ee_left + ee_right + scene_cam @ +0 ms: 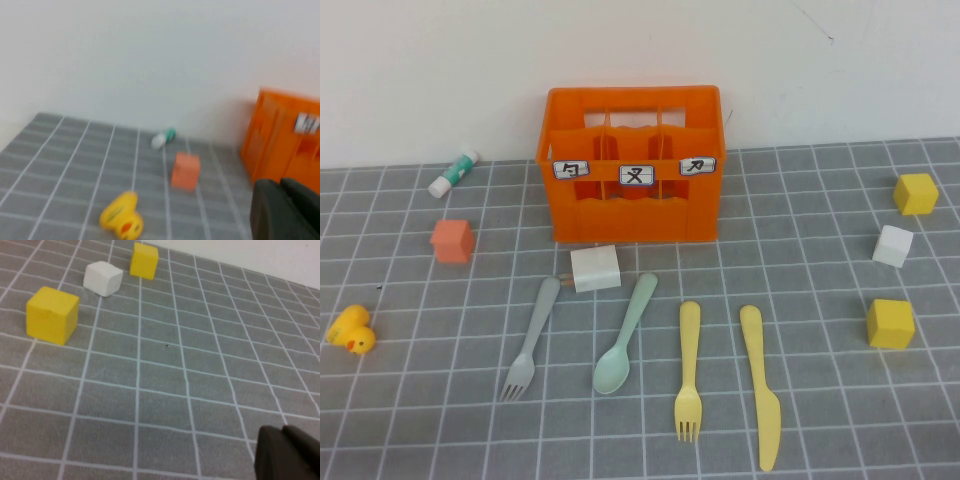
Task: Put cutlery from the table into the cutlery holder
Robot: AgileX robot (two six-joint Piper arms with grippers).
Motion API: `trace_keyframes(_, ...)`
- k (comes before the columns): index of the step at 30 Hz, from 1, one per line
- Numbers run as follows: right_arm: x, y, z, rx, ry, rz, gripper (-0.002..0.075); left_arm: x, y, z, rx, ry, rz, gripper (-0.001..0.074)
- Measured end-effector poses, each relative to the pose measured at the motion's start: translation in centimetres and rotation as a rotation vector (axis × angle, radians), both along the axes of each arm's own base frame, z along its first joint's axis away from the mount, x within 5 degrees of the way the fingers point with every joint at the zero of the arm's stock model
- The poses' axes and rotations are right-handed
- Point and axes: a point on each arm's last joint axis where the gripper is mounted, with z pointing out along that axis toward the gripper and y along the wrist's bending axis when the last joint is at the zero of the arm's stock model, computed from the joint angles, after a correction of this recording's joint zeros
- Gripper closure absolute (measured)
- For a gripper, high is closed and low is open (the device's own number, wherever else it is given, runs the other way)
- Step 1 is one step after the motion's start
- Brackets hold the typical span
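The orange cutlery holder (pixel 633 165) stands at the back middle of the grey gridded table (pixel 820 400); its side also shows in the left wrist view (pixel 285 135). In front of it lie a grey fork (pixel 531 338), a mint-green spoon (pixel 626 335), a yellow fork (pixel 688 370) and a yellow knife (pixel 761 385), side by side. Neither arm appears in the high view. My left gripper (pixel 281 186) is shut and empty, well in front of the holder. My right gripper (pixel 283 432) is shut and empty over bare table at the right.
A white block (pixel 594 268) lies just before the holder. On the left are a white-and-green tube (pixel 454 173), an orange-pink cube (pixel 452 241) and a yellow duck (pixel 351 329). On the right sit two yellow cubes (pixel 890 323), (pixel 915 193) and a white cube (pixel 893 246).
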Motion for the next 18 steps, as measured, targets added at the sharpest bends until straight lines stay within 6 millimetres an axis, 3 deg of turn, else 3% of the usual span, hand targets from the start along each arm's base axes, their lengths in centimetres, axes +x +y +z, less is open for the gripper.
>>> trace_keyframes(6,0.0,0.0,0.0,0.000,0.000,0.000,0.0729,-0.3,0.1,1.8,-0.142,-0.093,-0.007,0.0736)
trace_keyframes(11,0.0,0.0,0.0,-0.001,0.000,0.000,0.0729,-1.9,0.1,7.9,-0.042,-0.140,-0.002,0.0736)
trace_keyframes(18,0.0,0.0,0.0,-0.001,0.000,0.000,0.0729,-1.2,0.0,14.3,0.047,0.099,0.003,0.0736)
